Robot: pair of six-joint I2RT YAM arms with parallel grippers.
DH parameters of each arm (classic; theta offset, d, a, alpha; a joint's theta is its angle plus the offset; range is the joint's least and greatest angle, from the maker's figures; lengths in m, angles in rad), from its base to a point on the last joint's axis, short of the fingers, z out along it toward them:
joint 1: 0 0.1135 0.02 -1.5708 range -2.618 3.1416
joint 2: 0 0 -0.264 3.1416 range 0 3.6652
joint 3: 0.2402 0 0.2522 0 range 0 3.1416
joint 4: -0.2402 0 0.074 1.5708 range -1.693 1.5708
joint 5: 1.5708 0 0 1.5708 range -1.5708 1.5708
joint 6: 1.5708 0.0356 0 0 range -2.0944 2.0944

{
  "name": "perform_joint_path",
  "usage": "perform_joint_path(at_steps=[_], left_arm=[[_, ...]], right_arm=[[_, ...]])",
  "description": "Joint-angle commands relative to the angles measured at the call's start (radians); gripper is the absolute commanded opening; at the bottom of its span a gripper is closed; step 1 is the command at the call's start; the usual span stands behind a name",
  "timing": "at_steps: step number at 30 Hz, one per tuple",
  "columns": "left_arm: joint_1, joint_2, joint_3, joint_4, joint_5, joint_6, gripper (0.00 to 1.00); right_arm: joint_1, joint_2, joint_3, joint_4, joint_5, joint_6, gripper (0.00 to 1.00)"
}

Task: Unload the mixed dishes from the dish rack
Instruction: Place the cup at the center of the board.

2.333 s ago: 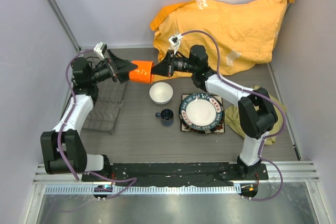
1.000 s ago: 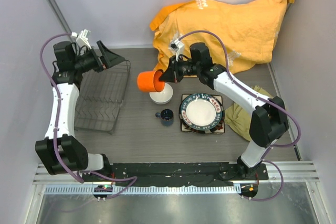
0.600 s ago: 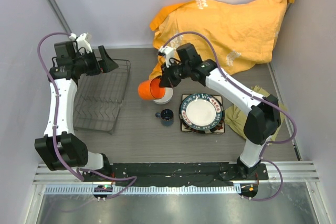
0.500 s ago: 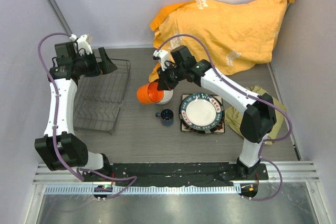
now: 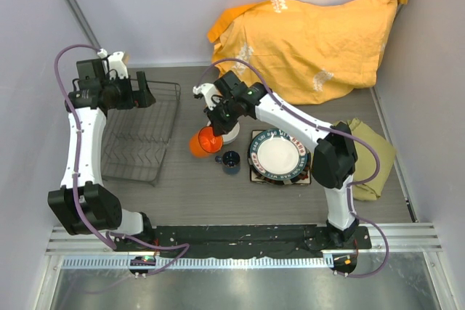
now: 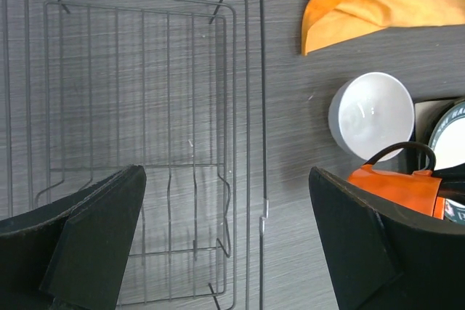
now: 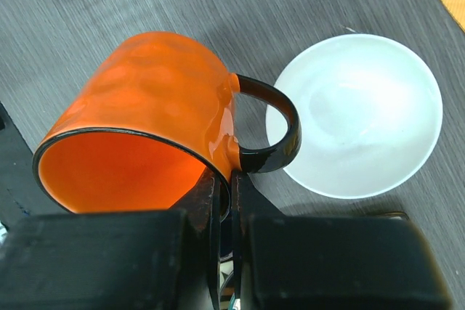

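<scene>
My right gripper [image 5: 216,127] is shut on the rim of the orange mug [image 5: 205,141], holding it tilted over the table just left of the small dark blue cup [image 5: 230,160]. In the right wrist view the mug [image 7: 152,128] has a black handle and my gripper [image 7: 231,186] pinches its wall. The white bowl [image 5: 228,128] sits behind it, partly hidden by the arm. The round dark-rimmed plate [image 5: 278,154] lies on the square flowered plate [image 5: 255,173]. My left gripper [image 5: 143,91] is open and empty above the dish rack [image 5: 142,136], which holds no dishes [image 6: 145,150].
A big orange cloth [image 5: 305,30] lies at the back right. A folded olive cloth [image 5: 374,157] lies at the right edge. Grey walls close in left, back and right.
My right gripper kept hold of the orange mug and carried it down to beside the blue cup. My left gripper drew back over the rack.
</scene>
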Motion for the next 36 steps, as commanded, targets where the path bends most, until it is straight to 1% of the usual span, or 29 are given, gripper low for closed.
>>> perform_joint_path(at_steps=[1, 20, 36], left_arm=[[0.006, 0.006, 0.024, -0.009, -0.032, 0.053, 1.0], [0.006, -0.011, -0.018, -0.014, -0.051, 0.122, 1.0], [0.006, -0.013, -0.035, -0.014, -0.032, 0.136, 1.0]], right_arm=[[0.036, 0.015, 0.108, -0.04, 0.005, -0.028, 0.01], [0.083, 0.204, 0.305, -0.209, 0.045, -0.082, 0.01], [0.109, 0.265, 0.386, -0.31, 0.063, -0.156, 0.01]])
